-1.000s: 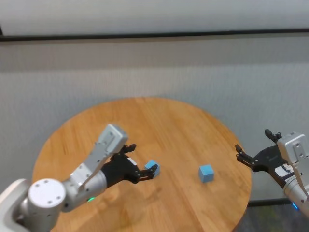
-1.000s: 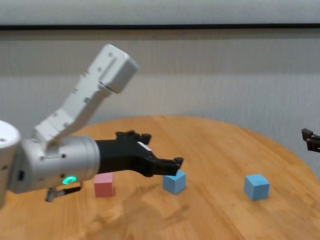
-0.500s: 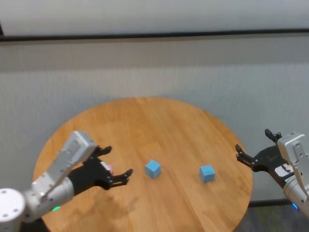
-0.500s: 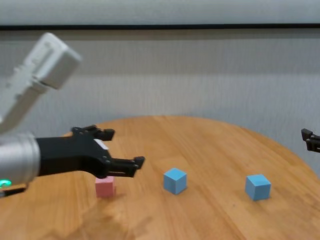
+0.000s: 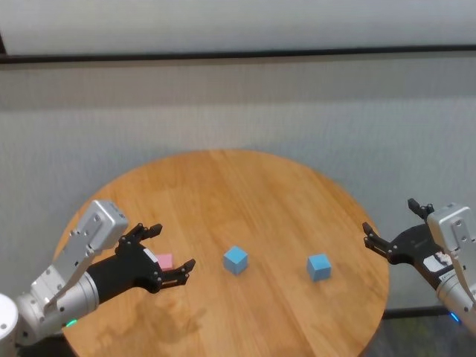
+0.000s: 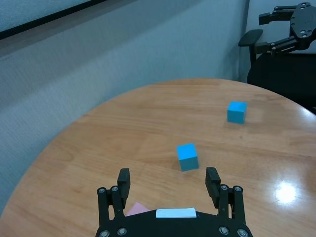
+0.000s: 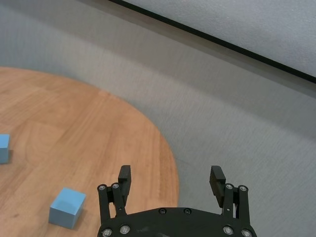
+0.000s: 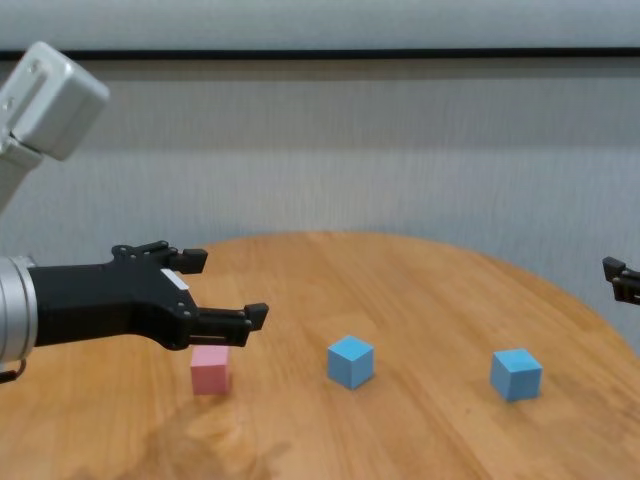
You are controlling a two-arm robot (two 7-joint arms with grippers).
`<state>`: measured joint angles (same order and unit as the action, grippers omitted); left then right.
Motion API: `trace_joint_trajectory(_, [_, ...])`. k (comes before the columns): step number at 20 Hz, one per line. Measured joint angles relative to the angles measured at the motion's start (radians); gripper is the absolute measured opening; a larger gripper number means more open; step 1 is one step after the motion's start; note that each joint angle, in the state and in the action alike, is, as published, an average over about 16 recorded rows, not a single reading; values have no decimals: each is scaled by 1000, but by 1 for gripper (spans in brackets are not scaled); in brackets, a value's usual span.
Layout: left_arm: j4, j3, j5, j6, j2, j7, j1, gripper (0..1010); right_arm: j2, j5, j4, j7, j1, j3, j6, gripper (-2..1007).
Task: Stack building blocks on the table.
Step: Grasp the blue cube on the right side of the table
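Now the left gripper (image 5: 166, 250) hangs wide open above the pink block (image 5: 164, 261)
Left of the table's (image 5: 245, 178) middle, the pink block sits just under the spread fingers, untouched; two blue blocks (image 5: 235, 259) (image 5: 318, 266) lie apart toward the right edge, where the right gripper (image 5: 389, 226) waits open

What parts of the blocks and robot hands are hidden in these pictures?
- Small pale pink cube: in the head view the left gripper covers part of it; in the left wrist view only a corner peeks past the black fingers.
- Right gripper: cut off by the chest view's edge.
- Both light blue cubes: their undersides cannot be seen in any view.
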<state>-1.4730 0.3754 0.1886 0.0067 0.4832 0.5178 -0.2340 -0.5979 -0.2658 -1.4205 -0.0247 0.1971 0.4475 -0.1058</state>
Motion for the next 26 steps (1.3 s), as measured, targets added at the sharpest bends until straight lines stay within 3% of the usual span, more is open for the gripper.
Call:
trace_joint_trajectory(5, [3,1,-1,1,-3,-1,-2,1003,23,-26,-27,2,-7,-7,43,1005])
trace_joint_trajectory(9, [7,3,-4,1,-6,-2,-4,1003,56,-56,-53,1,-16,-16,89,1005])
trace_joint_trajectory(17, [11,4,-7,2,-9,-3,-7,1003,153,-134,-81,-18,-33,-47,190,1005])
trace_joint_trajectory(26, [13,5,-8,2,-11,-4,-8,1003,248,-186,-49,-40,-32,-77,266,1005])
